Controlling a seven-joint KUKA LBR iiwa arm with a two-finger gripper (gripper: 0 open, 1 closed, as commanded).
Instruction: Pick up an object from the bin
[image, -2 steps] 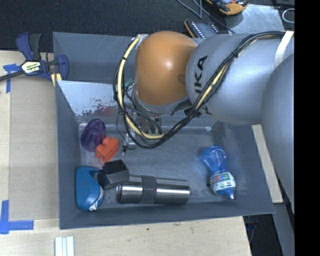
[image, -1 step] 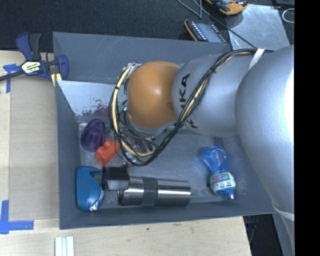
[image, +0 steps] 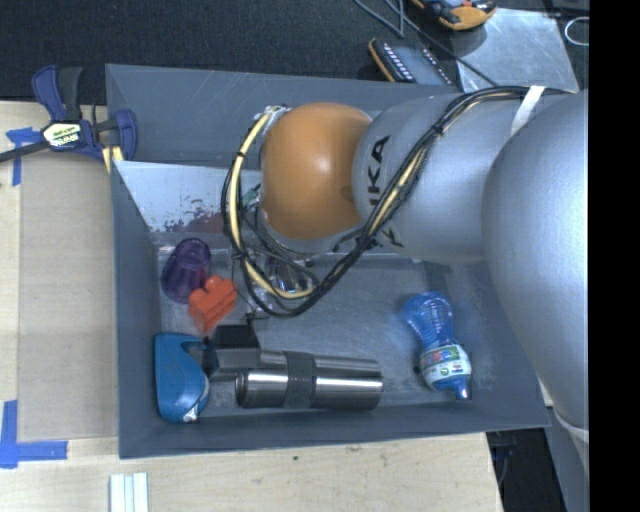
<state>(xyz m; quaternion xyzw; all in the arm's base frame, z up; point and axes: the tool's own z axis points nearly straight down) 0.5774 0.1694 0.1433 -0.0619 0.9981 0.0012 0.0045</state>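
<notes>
Low in the grey metal bin (image: 350, 325), left of centre: the hand (image: 250, 315), grip state impossible to tell. Just at 6 o'clock from it, a brushed steel cylinder with black band (image: 310, 386), long axis running 9 to 3. Just at 9 o'clock, a small orange plastic piece (image: 213, 302).

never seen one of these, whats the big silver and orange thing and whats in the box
The big silver shape is a robot arm, reaching in from the right; the orange dome is a cover on its wrist. One camera looks down on a grey metal bin, slightly from one side. In it lie a purple see-through piece, a small orange piece, a blue object in the near left corner, a steel flask on its side, and a crushed blue bottle at right. The gripper hangs below the dome, by the flask's left end; whether it holds anything I cannot tell.
</notes>
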